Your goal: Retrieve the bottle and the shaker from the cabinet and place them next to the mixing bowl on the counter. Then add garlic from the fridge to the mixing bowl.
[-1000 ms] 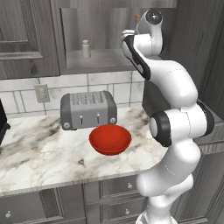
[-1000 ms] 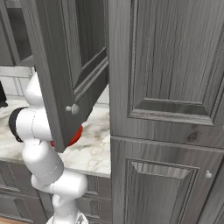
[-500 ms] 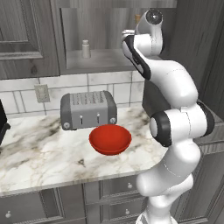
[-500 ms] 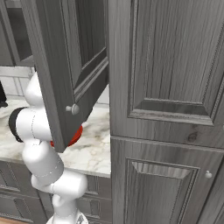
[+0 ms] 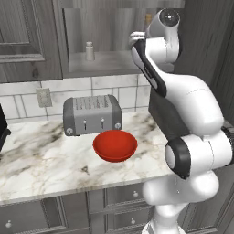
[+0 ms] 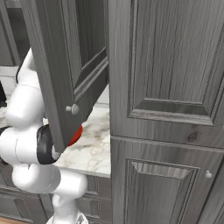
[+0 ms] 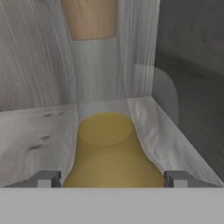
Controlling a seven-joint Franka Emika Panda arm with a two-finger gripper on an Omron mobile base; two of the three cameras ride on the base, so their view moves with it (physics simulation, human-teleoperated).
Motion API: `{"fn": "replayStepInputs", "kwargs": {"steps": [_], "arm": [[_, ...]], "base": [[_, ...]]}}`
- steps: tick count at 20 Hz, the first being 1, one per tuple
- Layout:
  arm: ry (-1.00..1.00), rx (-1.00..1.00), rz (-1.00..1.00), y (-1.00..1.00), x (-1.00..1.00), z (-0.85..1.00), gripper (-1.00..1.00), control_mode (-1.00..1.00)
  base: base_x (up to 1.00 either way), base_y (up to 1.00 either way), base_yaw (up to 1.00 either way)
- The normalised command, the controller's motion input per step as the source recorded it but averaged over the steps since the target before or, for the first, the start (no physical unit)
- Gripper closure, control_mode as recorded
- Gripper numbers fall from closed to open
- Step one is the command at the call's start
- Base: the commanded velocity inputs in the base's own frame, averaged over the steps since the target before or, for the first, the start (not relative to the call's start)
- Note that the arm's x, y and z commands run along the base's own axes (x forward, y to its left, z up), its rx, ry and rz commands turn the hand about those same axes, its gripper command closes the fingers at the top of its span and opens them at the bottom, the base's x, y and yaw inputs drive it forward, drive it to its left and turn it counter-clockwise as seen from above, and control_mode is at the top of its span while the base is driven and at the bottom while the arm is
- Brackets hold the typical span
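In the hand view the bottle (image 7: 111, 148) stands close up on the cabinet shelf: amber liquid, a clear neck and an orange-brown stopper. My gripper (image 7: 112, 178) is shut on its wide body, with a fingertip (image 7: 48, 178) against each side. From the left base view my arm reaches up into the right end of the cabinet (image 5: 27, 41) niche, where the bottle's stopper (image 5: 148, 18) peeks past the wrist. The grey-white shaker (image 5: 89, 50) stands further left on the same shelf. The red mixing bowl (image 5: 115, 145) sits on the marble counter (image 5: 41, 160). Garlic and fridge are out of view.
A grey toaster (image 5: 91, 114) stands just behind the bowl, against the tiled wall. The open cabinet door (image 6: 65, 65) hangs out over the counter's right end, in front of my arm. Tall panelled grey doors (image 6: 166, 109) rise right of the counter.
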Motion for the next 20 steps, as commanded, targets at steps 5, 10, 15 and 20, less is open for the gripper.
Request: {"fn": "replayStepInputs", "kwargs": {"steps": [5, 10, 15, 20], "arm": [[-0.04, 0.00, 0.00, 0.43, -0.99, -0.02, 1.00, -1.00], [-0.01, 0.00, 0.01, 0.40, -1.00, -0.05, 1.00, -1.00], [0.00, 0.00, 0.10, 0.04, -0.99, -0.31, 1.00, -1.00], [0.03, -0.01, 0.11, 0.00, -0.86, -0.66, 1.00, -1.00]], "base": [[0.00, 0.00, 0.00], [0.00, 0.00, 0.00], [0.00, 0.00, 0.00], [0.00, 0.00, 0.00]]}}
